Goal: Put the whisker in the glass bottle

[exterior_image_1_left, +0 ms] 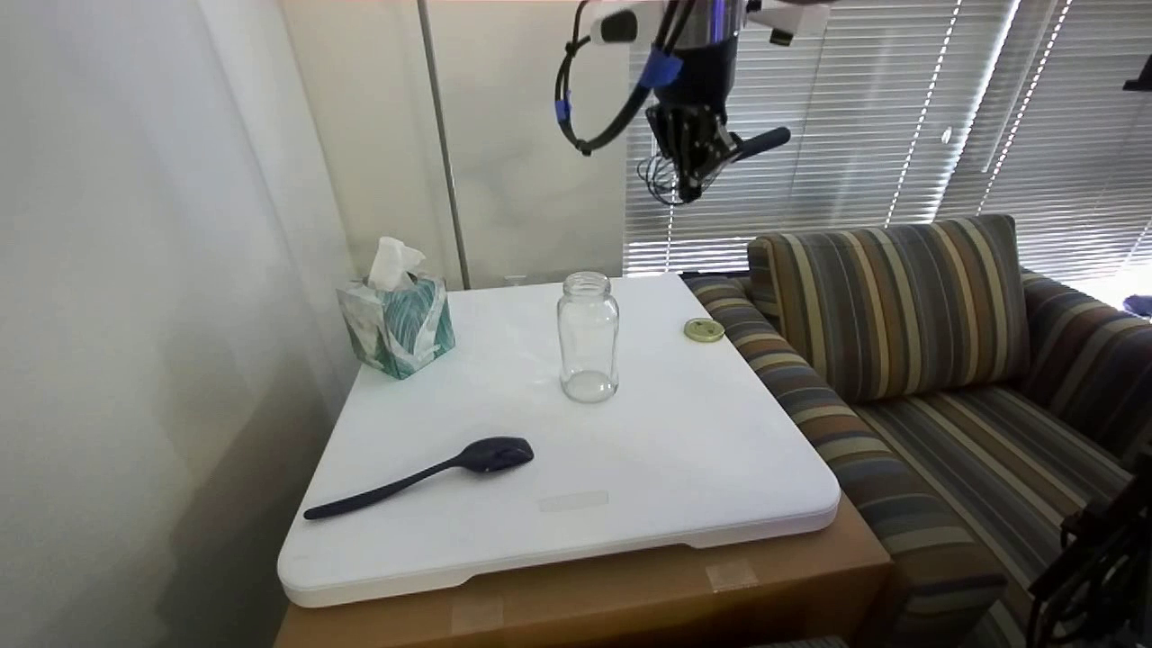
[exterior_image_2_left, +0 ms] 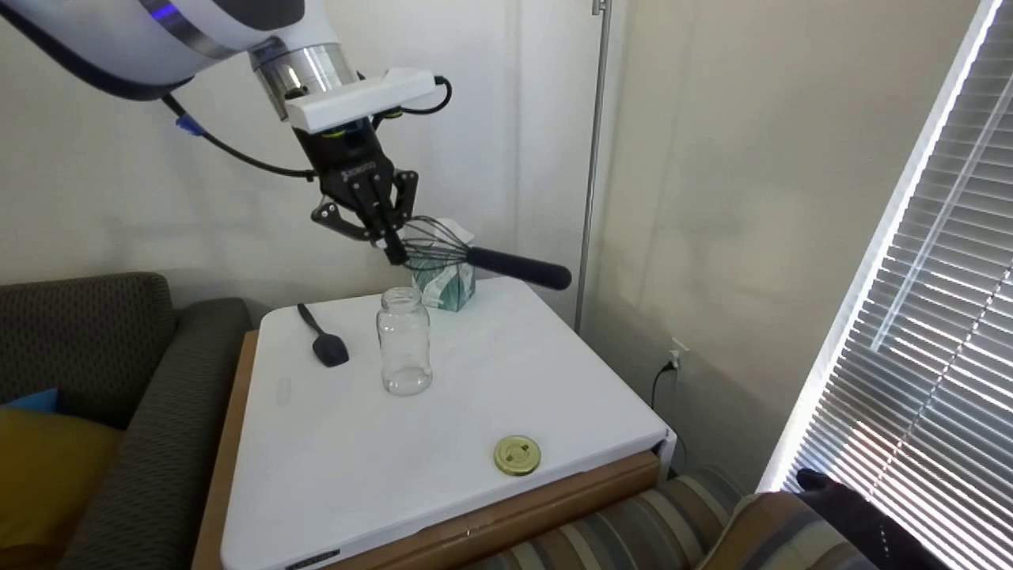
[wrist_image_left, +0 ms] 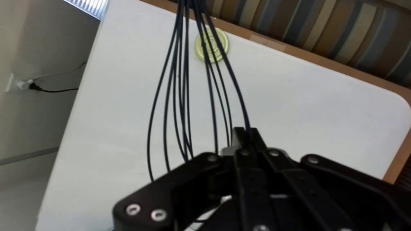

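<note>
In an exterior view, your gripper (exterior_image_1_left: 690,192) hangs above the white table (exterior_image_1_left: 702,450) and holds the whisker (exterior_image_1_left: 761,145) crosswise. You find the glass bottle (exterior_image_1_left: 589,337) upright near the middle of the table, the tissue box (exterior_image_1_left: 405,326) at the far left, the black spoon (exterior_image_1_left: 491,456) at the near left and the gold lid (exterior_image_1_left: 704,330) by the far right edge. The striped armchair (exterior_image_1_left: 936,432) stands to the right.

In an exterior view, you see the handle (exterior_image_2_left: 518,267) extend to the right with a slight downward tilt; the wire loops (exterior_image_2_left: 455,252) sit at the gripper's fingertips (exterior_image_2_left: 395,255). The whisker is outside the glass bottle and higher than its mouth (exterior_image_2_left: 402,296). Here, the spoon lies at the far left, the tissue box at the far side and the lid at the near right.

In the wrist view, your jaws are together, clamped on the whisker; one wire (wrist_image_left: 246,120) runs in between the fingertips. The other wires bow out to the left and converge toward the far side, some crossing in front of the lid
</note>
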Robot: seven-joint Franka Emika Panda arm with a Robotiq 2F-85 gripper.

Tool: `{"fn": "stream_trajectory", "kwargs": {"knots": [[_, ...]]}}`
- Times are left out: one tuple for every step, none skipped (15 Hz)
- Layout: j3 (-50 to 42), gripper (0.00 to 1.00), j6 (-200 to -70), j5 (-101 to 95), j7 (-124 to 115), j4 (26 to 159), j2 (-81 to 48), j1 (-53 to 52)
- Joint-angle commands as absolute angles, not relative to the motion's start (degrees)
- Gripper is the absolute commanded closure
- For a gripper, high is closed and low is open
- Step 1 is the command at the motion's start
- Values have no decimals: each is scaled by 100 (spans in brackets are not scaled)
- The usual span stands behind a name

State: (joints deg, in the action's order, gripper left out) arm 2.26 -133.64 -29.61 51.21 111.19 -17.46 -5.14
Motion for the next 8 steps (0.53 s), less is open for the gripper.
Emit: {"fn": "stream_trajectory", "kwargs": {"knots": [[404, 99, -13568, -2024, 5588, 10646, -1650, -121], [444, 99, -13613, -1634, 5671, 10508, -1649, -49], [501, 99, -13634, -1215, 5811, 10354, -1658, 25], [564, 99, -13635, -802, 5960, 10215, -1672, 95], [636, 99, -13692, -386, 6132, 10115, -1684, 168], [715, 99, -13695, 32, 6269, 10050, -1666, 223], [798, 99, -13740, 458, 6443, 9978, -1672, 282], [868, 99, -13756, 877, 6508, 9944, -1667, 326]]}}
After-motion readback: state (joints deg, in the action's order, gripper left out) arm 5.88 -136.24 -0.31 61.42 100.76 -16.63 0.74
